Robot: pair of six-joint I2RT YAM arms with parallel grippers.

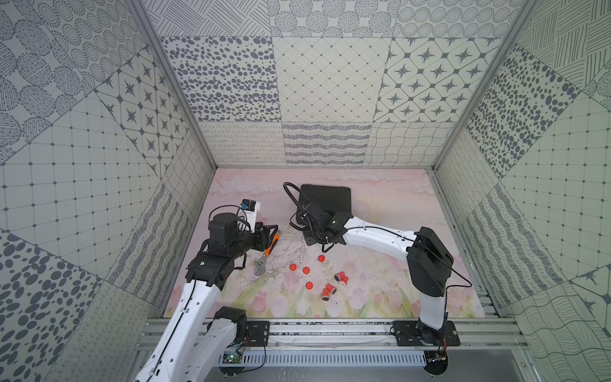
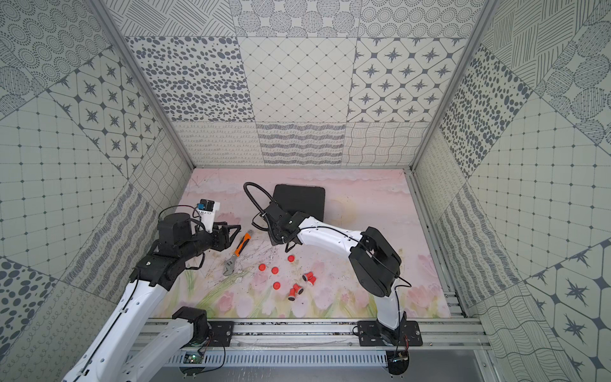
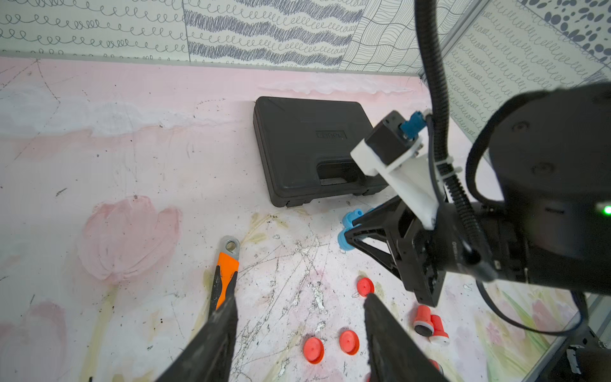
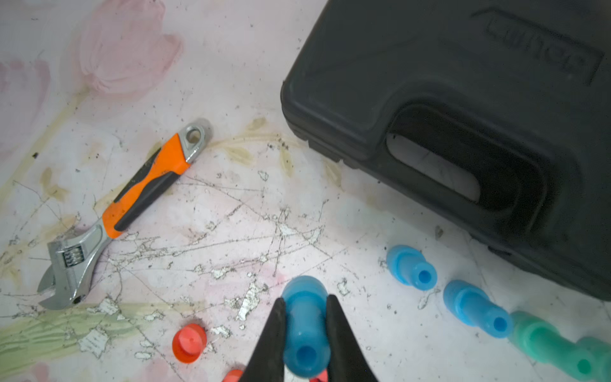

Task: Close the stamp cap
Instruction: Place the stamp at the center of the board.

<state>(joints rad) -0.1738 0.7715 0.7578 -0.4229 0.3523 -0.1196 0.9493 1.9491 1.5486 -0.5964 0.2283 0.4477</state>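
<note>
My right gripper (image 4: 306, 299) is shut on a blue stamp (image 4: 305, 330), low over the table in front of the black case. In the left wrist view that stamp (image 3: 343, 238) shows at its fingertips. Loose red caps (image 1: 306, 270) lie scattered mid-table, one (image 4: 189, 342) just beside the held stamp. Uncapped red stamps (image 1: 340, 277) lie on their sides nearer the front. My left gripper (image 3: 299, 299) hangs open and empty above the table left of the caps, in both top views (image 1: 272, 231) (image 2: 234, 230). Two red caps (image 3: 313, 350) lie beyond its fingers.
A black tool case (image 1: 325, 201) lies at the back centre. An orange-handled wrench (image 2: 238, 253) lies below my left gripper. Two more blue stamps (image 4: 411, 268) and green stamps (image 4: 555, 344) lie along the case's front edge. Patterned walls enclose the table.
</note>
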